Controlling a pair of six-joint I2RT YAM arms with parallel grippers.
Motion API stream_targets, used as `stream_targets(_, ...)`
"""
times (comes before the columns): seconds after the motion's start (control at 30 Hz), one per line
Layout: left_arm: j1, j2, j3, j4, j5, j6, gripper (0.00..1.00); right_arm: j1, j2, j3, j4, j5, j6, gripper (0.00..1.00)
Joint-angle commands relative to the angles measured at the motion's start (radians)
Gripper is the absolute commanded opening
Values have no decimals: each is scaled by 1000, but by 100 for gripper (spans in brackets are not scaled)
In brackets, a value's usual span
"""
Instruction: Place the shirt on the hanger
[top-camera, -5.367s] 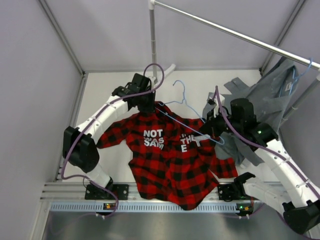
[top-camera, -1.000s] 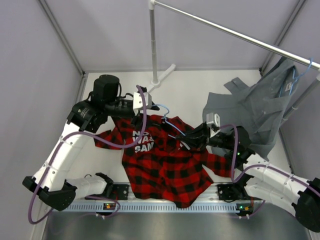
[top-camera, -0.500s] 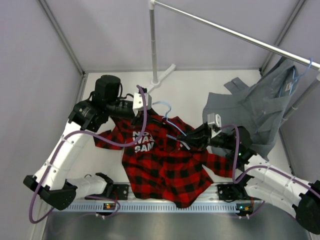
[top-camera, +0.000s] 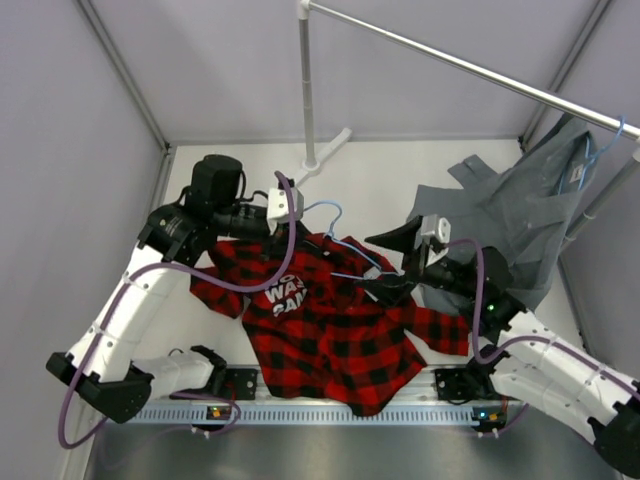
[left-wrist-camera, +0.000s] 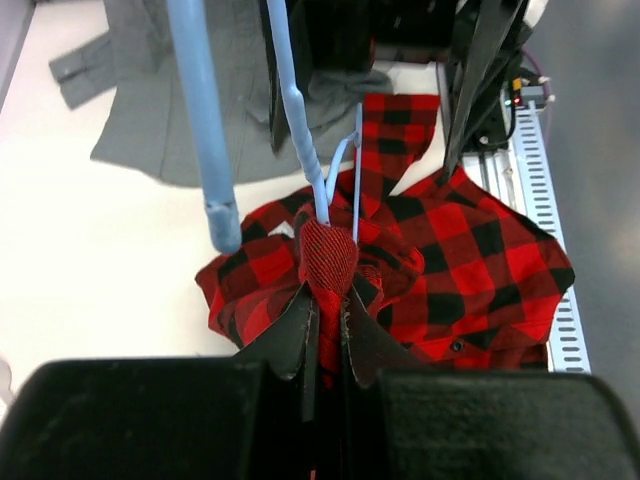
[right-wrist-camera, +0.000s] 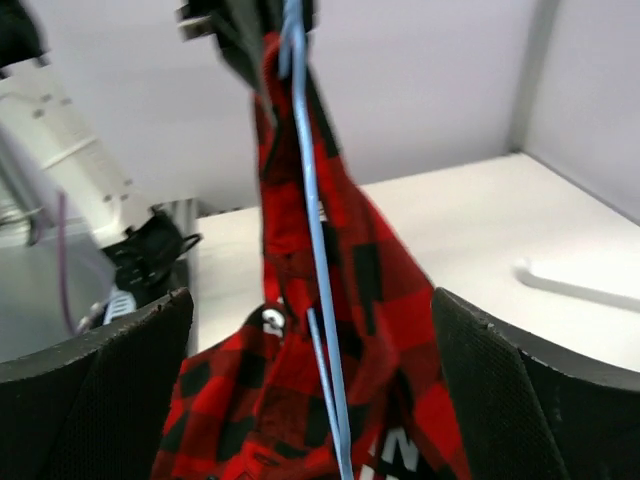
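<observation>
Left gripper (left-wrist-camera: 325, 320): pinches shut on a bunched fold of the shirt (top-camera: 330, 335), just where the wire of the hanger (right-wrist-camera: 312, 230) runs into the cloth; cannot tell whether the wire itself sits in the pinch. Holds that collar end raised, with the rest of the plaid spread on the table (top-camera: 380, 180) between the two arms and the hem reaching over the near edge. Shows the hanger's hook poking out past the pinch and one thin blue arm slanting down to the right, partly buried in plaid; hard to say whether either shoulder is seated on the frame. Further right, right gripper (top-camera: 372, 262): stands wide open, fingers either side of the hanging cloth and wire, touching neither, holding nothing. Judged risky from here: could lose the one small fold if pulled higher, dropping the shirt in a heap; could let the unsupported hanger swing or slide out of the neck; could, on closing the right fingers, trap cloth with wire and drag a shoulder off the frame. Could also snag the grey garment (top-camera: 520, 215), just behind the right arm, hung from the rail (top-camera: 450, 60). As for containers: none seen in any view, so nothing to report inside one.
</observation>
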Motion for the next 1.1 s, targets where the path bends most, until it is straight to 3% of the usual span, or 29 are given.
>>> stream_targets(0.0, 2, -55, -42, 86, -85, -77, 0, 0, -97, 63, -206, 231, 1, 99)
stream_targets(0.13, 0, -134, -152, 271, -402, -276, 0, -1, -242, 22, -385, 484, 194, 99)
stream_targets(0.27, 2, -171, -212, 336, -501, -404, 0, -1, -264, 5, -469, 532, 326, 100)
stream_targets(0.4, 2, -201, -249, 374, -613, -549, 0, 5, -113, -6, -406, 458, 516, 79)
stream_targets(0.5, 2, -231, -313, 400, -613, -637, 0, 59, -4, -18, -316, 492, 612, 77)
stream_targets(0.67, 2, -288, -391, 414, -596, -672, 0, 161, 150, 45, -285, 636, 583, 70)
stream_targets(0.7, 0, -312, -404, 419, -604, -674, 0, 166, 183, 46, -286, 694, 581, 62)
stream_targets(0.8, 0, -363, -448, 442, -621, -680, 0, 180, 236, 22, -248, 762, 581, 52)
stream_targets(0.9, 2, -389, -477, 457, -638, -682, 0, 195, 291, 17, -222, 746, 575, 47)
stream_targets(1.07, 2, -391, -499, 469, -635, -680, 0, 243, 366, 28, -121, 689, 567, 46)
